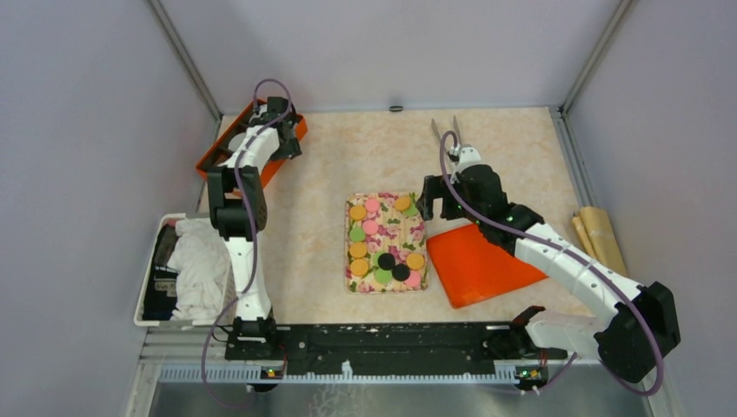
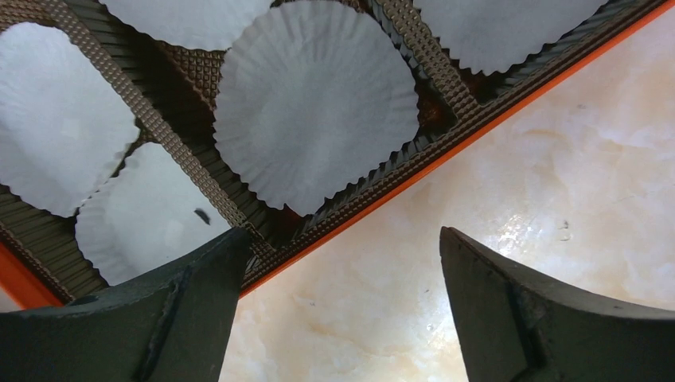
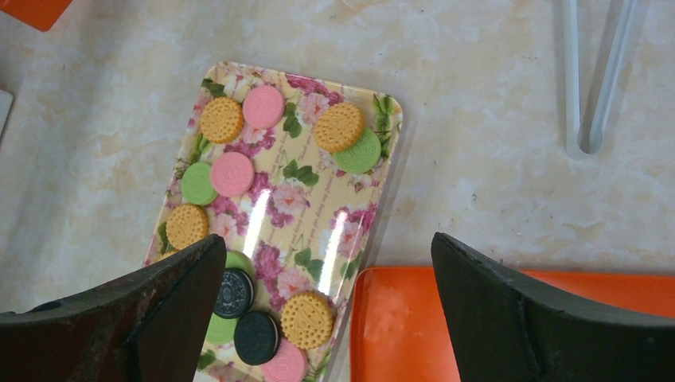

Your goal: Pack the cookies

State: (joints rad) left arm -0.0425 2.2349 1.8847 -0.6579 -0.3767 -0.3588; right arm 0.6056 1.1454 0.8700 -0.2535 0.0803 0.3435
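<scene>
Cookies: orange, pink, green and black discs, lying flat on floral tray at table centre. Black ones embossed; lettering unreadable.
Right gripper: above tray's right edge and orange lid; jaws wide, empty.
Tongs: far side of table.
Left gripper: over rim of orange box, far left; jaws wide, empty.
White liners: in box's brown compartments.

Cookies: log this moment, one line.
cookies: on floral tray | left end effector: open, at liner box | right end effector: open, by tray
</scene>
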